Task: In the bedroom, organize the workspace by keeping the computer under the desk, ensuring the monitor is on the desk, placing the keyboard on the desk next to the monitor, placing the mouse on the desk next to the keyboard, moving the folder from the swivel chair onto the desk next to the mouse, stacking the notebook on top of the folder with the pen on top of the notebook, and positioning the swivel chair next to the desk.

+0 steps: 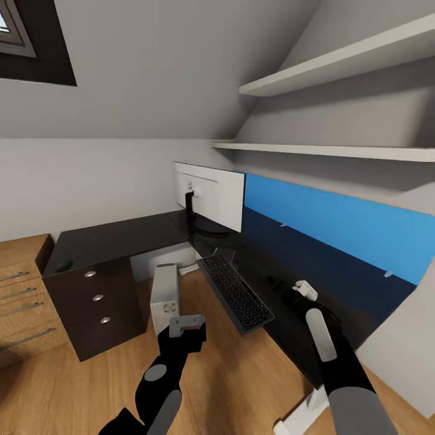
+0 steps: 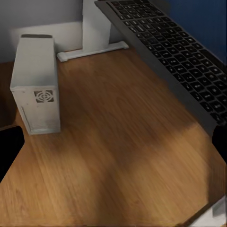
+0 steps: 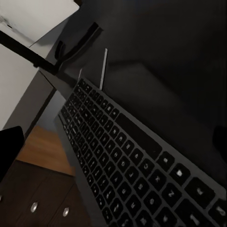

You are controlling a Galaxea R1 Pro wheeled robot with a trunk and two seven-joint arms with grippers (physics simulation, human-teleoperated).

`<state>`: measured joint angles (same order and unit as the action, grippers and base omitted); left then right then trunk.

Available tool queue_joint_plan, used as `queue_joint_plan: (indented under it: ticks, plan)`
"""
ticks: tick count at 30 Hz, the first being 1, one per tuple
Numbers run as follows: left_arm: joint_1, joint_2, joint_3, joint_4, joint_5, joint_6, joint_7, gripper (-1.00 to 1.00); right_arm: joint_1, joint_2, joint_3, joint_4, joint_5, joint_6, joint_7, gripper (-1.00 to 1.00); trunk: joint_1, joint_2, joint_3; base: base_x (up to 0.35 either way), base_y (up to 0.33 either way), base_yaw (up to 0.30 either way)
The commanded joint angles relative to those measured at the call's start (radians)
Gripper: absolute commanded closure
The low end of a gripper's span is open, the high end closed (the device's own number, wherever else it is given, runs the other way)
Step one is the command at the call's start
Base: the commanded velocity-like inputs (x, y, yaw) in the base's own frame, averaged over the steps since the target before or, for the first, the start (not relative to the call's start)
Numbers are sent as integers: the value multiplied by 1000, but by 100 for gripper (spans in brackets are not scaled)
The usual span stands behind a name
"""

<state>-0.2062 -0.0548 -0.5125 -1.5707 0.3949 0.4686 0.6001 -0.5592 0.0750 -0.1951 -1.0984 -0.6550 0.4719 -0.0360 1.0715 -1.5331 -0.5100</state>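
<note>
The black desk runs along two walls. On its corner stands the monitor, its white back toward me. The black keyboard lies along the desk's front edge and slightly overhangs it. The grey-white computer stands on the floor under the desk. A small black mouse sits on the left wing. My right gripper hovers open over the desk, beside the keyboard's near end. My left gripper is open above the floor, near the computer. Folder, notebook and swivel chair are out of view.
Dark drawers with silver knobs sit under the desk's left wing, with a light wood cabinet beside them. A blue panel backs the desk, and two white shelves hang above it. White desk feet rest on the wood floor.
</note>
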Motion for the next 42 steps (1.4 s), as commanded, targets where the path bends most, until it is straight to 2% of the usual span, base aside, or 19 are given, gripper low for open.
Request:
queue_joint_plan:
  ticks: [1,10,22,23,25,26,29,31,32,34,40,41,42]
  plan:
    - [-1,1,-1,-2,9,2,9,-100,-1,2,-2,1,-9,5,-4,-100,-1,-1,-1,-315,-115,-35]
    - [-1,1,-1,-1,9,2,9,-100,-1,3,-1,6,-8,3,-2,-100,-1,-1,-1,-284,-89,-11]
    - [-1,1,0,-2,9,2,9,-100,-1,4,-1,8,-8,1,-1,-100,-1,-1,-1,-30,-9,0]
    - [-1,1,0,-2,8,2,9,-100,-1,9,15,52,-7,-3,5,-100,-1,-1,-1,0,0,0]
    - [-1,1,0,-2,8,2,9,-100,-1,11,34,63,-6,-5,6,-100,-1,-1,-1,0,0,0]
    - [-1,1,0,-2,8,2,9,-100,-1,24,120,85,-7,-24,6,-100,-1,-1,-1,0,0,0]
    - [-1,1,1,-2,7,2,9,-100,-1,45,168,93,-8,-61,5,-100,-1,-1,-1,0,0,0]
    - [-1,1,2,-2,7,2,9,-100,-1,58,182,99,-9,-88,5,-100,-1,-1,-1,0,0,0]
    - [-1,1,3,-2,7,2,9,-100,-1,75,193,109,-13,-131,6,-100,-1,-1,-1,0,0,0]
    - [-1,1,3,-2,7,2,9,-100,-1,83,199,117,-21,-153,6,-100,-1,-1,-1,0,0,0]
    - [-1,1,3,-4,7,2,9,-100,-1,95,206,165,-106,-188,5,-100,-1,-1,-1,0,0,0]
    - [-1,1,4,-6,7,2,9,-100,-1,96,207,180,-200,-193,4,-100,-1,-1,-1,0,0,0]
    - [-1,1,5,-7,7,2,9,-100,-1,97,207,182,-225,-194,3,-100,-1,-1,-1,0,0,0]
